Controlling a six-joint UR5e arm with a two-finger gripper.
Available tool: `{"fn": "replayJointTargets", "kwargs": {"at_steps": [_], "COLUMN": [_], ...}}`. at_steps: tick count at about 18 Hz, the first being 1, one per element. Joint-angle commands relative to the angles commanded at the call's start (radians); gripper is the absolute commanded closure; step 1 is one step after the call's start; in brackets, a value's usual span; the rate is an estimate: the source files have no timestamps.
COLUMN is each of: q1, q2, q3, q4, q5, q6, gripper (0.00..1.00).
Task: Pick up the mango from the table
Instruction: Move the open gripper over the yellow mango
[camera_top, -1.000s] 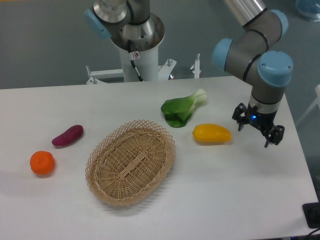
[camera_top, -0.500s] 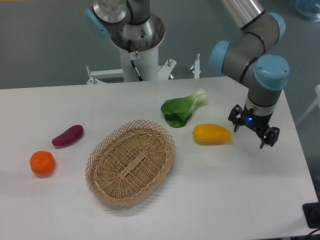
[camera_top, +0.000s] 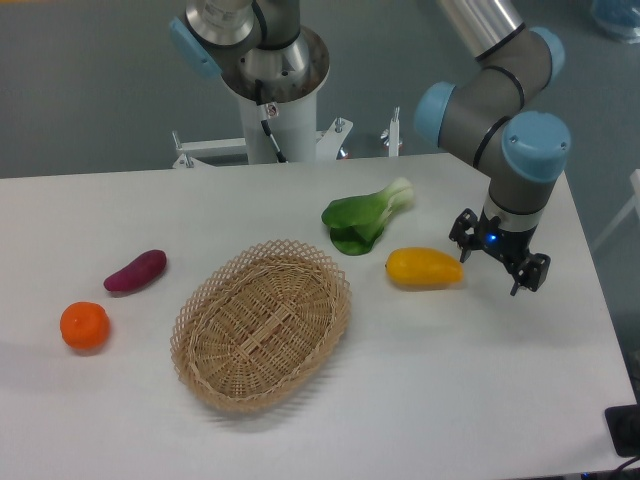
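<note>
Mango (camera_top: 424, 268) lies flat on the table (camera_top: 480, 400), long axis running roughly left-right in the view, nearly level. Tapered end points toward the jaws; the rounder end points away from them. Yellow-orange skin, smooth, fully visible, nothing covering it.

Gripper (camera_top: 494, 258) hangs just beside the mango's tapered end, fingers pointing down and spread apart, released, nothing between them. One fingertip looks very near the mango's tip in this view, but is higher up and not touching it. The fingertips are well clear of the table surface too. Small blue light shows on the gripper body.

Beyond the mango from the jaws, a bit further back on the table, is the green leafy vegetable (camera_top: 366, 219), white stem end angled up toward the back. Further out past the mango sits the wicker basket (camera_top: 262, 324). Well apart from the jaws, at the far side of the table: purple sweet potato (camera_top: 135, 270) and orange (camera_top: 84, 326).

Arm's upper links are cut off by the top edge. Table's front edge and the corner on the gripper's side run out of the picture.
</note>
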Motion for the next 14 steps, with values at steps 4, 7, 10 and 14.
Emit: {"fn": "replayJointTargets", "kwargs": {"at_steps": [4,7,10,14], "q1": [-0.002,-0.002,-0.015,-0.035], "q2": [0.026,0.043,0.040,0.029], "q3": [-0.044,-0.081,-0.084,-0.087], "q4": [0.000,0.003,0.002,0.003], "q5": [0.000,0.000,-0.008,-0.009], "q6": [0.008,0.032,0.048,0.051], "gripper": [0.00,0.00,0.00,0.00]}}
